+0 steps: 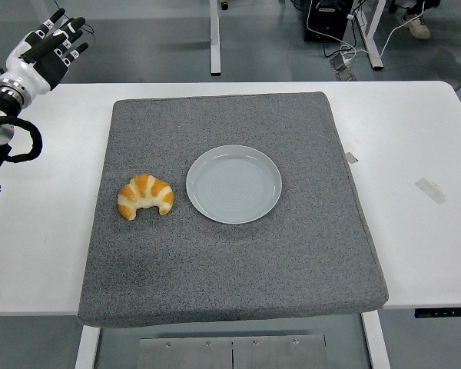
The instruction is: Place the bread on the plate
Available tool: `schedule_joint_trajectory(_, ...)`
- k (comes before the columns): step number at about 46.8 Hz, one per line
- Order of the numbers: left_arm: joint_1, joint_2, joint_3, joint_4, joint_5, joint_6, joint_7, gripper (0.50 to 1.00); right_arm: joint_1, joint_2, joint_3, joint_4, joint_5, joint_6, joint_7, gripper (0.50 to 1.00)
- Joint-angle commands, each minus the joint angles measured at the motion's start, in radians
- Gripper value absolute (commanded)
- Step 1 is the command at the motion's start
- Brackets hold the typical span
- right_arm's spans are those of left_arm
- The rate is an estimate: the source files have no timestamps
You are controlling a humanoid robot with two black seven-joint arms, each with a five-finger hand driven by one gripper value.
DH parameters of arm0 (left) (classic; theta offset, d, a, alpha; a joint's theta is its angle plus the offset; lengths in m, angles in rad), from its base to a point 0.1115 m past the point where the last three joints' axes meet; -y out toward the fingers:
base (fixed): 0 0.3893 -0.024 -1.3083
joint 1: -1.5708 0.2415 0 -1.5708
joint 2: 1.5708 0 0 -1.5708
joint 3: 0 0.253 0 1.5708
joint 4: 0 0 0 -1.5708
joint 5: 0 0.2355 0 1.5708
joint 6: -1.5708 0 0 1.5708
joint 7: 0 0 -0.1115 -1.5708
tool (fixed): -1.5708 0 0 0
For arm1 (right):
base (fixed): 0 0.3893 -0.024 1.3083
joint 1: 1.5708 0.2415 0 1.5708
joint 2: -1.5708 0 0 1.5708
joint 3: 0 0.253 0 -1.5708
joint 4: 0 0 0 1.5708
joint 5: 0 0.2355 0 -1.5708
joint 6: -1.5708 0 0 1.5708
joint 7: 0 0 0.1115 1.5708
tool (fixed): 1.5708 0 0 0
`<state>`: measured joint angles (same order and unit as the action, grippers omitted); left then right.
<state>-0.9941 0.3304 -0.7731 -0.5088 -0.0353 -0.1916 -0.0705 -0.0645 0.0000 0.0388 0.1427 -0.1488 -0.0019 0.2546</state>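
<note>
A golden croissant (pixel 145 196) lies on the grey mat (pixel 230 292), just left of an empty pale plate (pixel 233 184) at the mat's middle. My left hand (pixel 50 48) is raised at the far upper left, well away from the bread, with its fingers stretched out and holding nothing. My right arm does not show.
The mat covers the middle of the white table (pixel 415 154). Two small pieces of tape (pixel 430 190) stick to the table right of the mat. Table legs, cables and a person's shoe (pixel 417 27) show on the floor beyond the far edge.
</note>
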Motion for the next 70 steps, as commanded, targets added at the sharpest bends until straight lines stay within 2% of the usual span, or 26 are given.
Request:
schedule_joint_trajectory(1, 0.002, 0.001, 0.0, 0.0, 0.0, 0.0, -0.002, 0.974, 0.0, 0.0, 0.001, 0.002, 0.0, -0.001, 0.0, 1.0)
schedule_joint_trajectory(14, -0.008, 0.001, 0.006, 0.0, 0.0, -0.003, -0.008, 0.975, 0.0, 0.0, 0.0, 0.0, 0.0, 0.0, 0.0, 1.0)
schedule_joint_trajectory(18, -0.008, 0.001, 0.006, -0.002, 0.0, -0.023, -0.008, 0.975, 0.0, 0.0, 0.0, 0.0, 0.0, -0.001, 0.0, 1.0)
schedule_joint_trajectory(22, -0.008, 0.015, 0.028, -0.017, 0.009, -0.115, -0.011, 0.975, 0.0, 0.0, 0.0, 0.0, 0.0, 0.0, 0.0, 1.0)
schedule_joint_trajectory(28, -0.026, 0.087, 0.106, -0.062, 0.041, -0.248, -0.034, 0.975, 0.0, 0.0, 0.0, 0.0, 0.0, -0.001, 0.0, 1.0)
schedule_joint_trajectory(33, -0.049, 0.136, 0.152, -0.074, 0.133, -0.391, -0.058, 0.974, 0.0, 0.0, 0.001, 0.0, 0.0, 0.0, 0.0, 1.0)
schedule_joint_trajectory(35, -0.054, 0.144, 0.156, -0.074, 0.182, -0.419, -0.069, 0.974, 0.0, 0.0, 0.001, 0.0, 0.0, -0.001, 0.0, 1.0)
schedule_joint_trajectory(46, -0.06, 0.179, 0.158, -0.083, 0.445, -0.419, -0.123, 0.974, 0.0, 0.0, 0.001, 0.0, 0.0, -0.001, 0.0, 1.0)
schedule_joint_trajectory(51, -0.058, 0.2, 0.16, -0.109, 0.541, -0.419, -0.13, 0.974, 0.0, 0.0, 0.001, 0.0, 0.002, 0.0, 0.0, 1.0)
schedule_joint_trajectory(60, -0.049, 0.232, 0.176, -0.221, 0.707, -0.419, -0.143, 0.972, 0.0, 0.0, 0.0, 0.0, 0.0, -0.001, 0.0, 1.0)
schedule_joint_trajectory(70, -0.049, 0.285, 0.278, -0.35, 0.83, -0.419, -0.173, 0.972, 0.0, 0.0, 0.0, 0.0, 0.002, 0.0, 0.0, 1.0)
